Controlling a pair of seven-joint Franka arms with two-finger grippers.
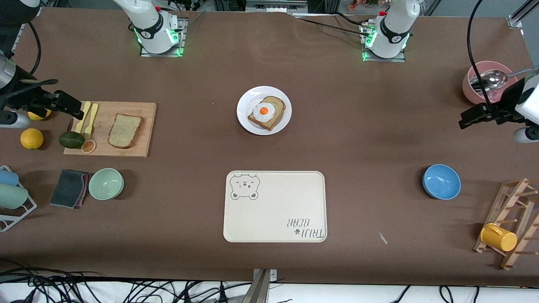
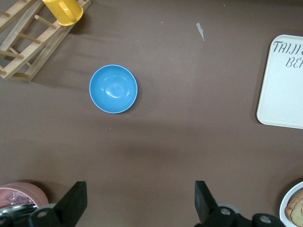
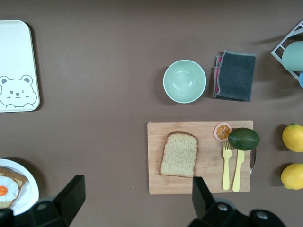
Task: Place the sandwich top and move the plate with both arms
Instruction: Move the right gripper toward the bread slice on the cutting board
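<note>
Bread slice [image 1: 125, 130], plain and speckled, lies flat on a wooden board [image 1: 139, 111] toward the right arm's end of the table. White plate [image 1: 248, 120] mid-table holds egg-topped toast [image 1: 267, 112], cut off at both wrist views' edges. Right gripper [image 3: 135, 198] hangs open above the board; left gripper [image 2: 141, 201] hangs open, empty, above bare table near a blue bowl [image 2: 113, 89].

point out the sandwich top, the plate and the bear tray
sandwich top [image 1: 125, 130], front view, middle of its plain face
plate [image 1: 245, 119], front view, bare white rim
bear tray [image 1: 273, 208], front view, bare middle
</note>
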